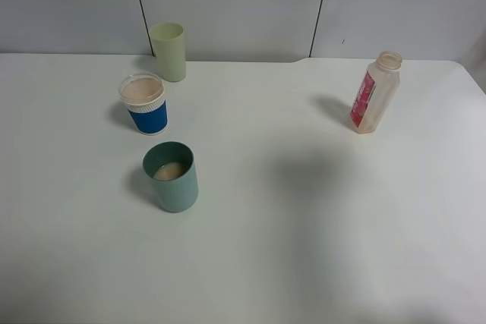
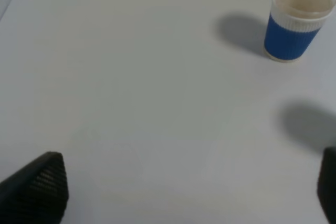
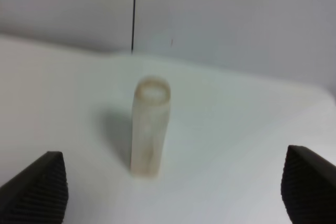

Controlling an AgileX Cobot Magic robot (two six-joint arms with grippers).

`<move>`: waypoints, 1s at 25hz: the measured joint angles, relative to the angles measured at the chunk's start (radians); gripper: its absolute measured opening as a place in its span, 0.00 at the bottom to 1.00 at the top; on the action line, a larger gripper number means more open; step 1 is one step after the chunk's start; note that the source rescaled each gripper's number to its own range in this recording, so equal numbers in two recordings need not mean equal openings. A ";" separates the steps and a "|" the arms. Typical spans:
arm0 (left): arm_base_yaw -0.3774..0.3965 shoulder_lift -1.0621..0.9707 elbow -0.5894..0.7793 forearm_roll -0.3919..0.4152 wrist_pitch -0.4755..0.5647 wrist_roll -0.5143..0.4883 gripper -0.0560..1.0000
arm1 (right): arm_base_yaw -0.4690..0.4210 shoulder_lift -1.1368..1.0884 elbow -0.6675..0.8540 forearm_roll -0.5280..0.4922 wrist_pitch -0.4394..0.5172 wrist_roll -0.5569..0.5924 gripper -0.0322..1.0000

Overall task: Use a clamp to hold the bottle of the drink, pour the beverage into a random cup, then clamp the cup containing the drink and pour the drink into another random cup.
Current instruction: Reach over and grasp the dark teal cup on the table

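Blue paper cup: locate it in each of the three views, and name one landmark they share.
Exterior high: the blue paper cup stands at the left of the white table, between the yellow-green tumbler behind it and the teal tumbler in front.
Left wrist: in view, standing well ahead of the open left gripper.
Right wrist: not in it; only the bottle shows.
Shared landmark: the white table, seen in all three.

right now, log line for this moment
left gripper open, empty; right gripper open, empty; clear plastic bottle upright; teal tumbler holds beige liquid
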 joint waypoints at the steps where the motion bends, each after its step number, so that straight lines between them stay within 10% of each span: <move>1: 0.000 0.000 0.000 0.000 0.000 0.000 0.85 | 0.000 -0.001 -0.013 0.000 0.046 0.001 0.68; 12: 0.000 0.000 0.000 0.000 0.000 0.000 0.85 | 0.000 -0.145 -0.092 0.062 0.580 0.013 0.68; 25: 0.000 0.000 0.000 0.000 0.000 0.000 0.85 | 0.000 -0.433 0.059 0.037 0.661 0.057 0.68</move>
